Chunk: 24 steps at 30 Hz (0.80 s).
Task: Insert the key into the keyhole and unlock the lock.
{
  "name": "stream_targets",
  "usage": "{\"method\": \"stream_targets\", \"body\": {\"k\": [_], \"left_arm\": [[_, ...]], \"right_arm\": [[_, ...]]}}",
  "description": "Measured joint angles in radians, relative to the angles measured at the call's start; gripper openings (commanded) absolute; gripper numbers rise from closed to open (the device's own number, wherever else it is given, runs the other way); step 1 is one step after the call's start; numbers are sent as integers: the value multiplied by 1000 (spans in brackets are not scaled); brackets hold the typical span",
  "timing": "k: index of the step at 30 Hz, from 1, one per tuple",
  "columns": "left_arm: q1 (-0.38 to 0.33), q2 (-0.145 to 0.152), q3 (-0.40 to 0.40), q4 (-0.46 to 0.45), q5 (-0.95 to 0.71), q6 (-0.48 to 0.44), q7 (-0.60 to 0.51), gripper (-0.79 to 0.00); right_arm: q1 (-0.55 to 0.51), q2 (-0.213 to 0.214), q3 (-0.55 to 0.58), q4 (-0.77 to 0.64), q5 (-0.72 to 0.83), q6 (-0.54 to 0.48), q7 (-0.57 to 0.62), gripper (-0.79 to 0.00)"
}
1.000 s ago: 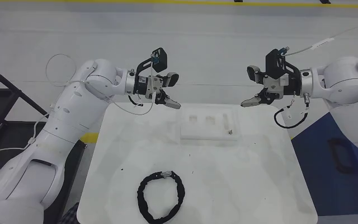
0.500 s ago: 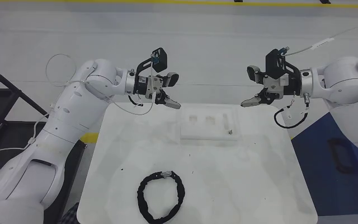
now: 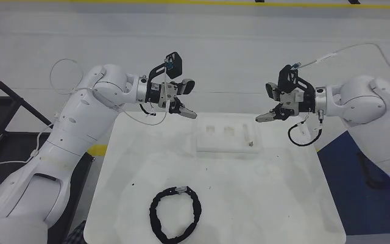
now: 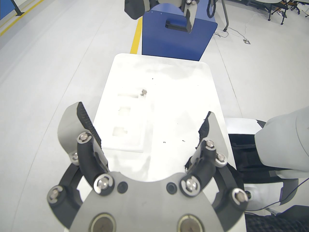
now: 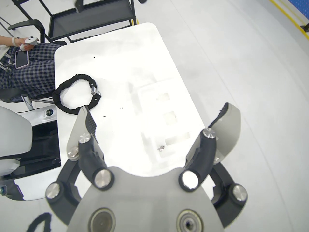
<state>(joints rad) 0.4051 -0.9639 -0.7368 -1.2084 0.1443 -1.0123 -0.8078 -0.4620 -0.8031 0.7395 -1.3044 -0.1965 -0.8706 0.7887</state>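
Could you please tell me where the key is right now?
In the top view, the key lies on the white foam tray at its end nearer the right claw, far from the chain lock.

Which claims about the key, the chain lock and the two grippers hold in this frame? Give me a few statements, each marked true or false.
1. The left gripper is open and holds nothing. True.
2. The right gripper is shut on the key. False: it is open and empty, and the key lies on the white foam tray.
3. The black chain lock lies on the table, apart from the tray. True.
4. The key sits in the lock's keyhole. False: the key is on the tray, well away from the lock.
5. Both grippers hang above the table's far edge, one at each end of the tray. True.
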Motion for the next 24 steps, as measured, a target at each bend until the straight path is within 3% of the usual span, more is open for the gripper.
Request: {"method": "stream_targets", "body": {"k": [11,24], "left_arm": [[0,0,0,0,0,0,0,0],[0,0,0,0,0,0,0,0]], "right_arm": [[-33,-48,-96,134,-22,233,71,0],[-32,-156,-209,249,41,567,119,0]]}}
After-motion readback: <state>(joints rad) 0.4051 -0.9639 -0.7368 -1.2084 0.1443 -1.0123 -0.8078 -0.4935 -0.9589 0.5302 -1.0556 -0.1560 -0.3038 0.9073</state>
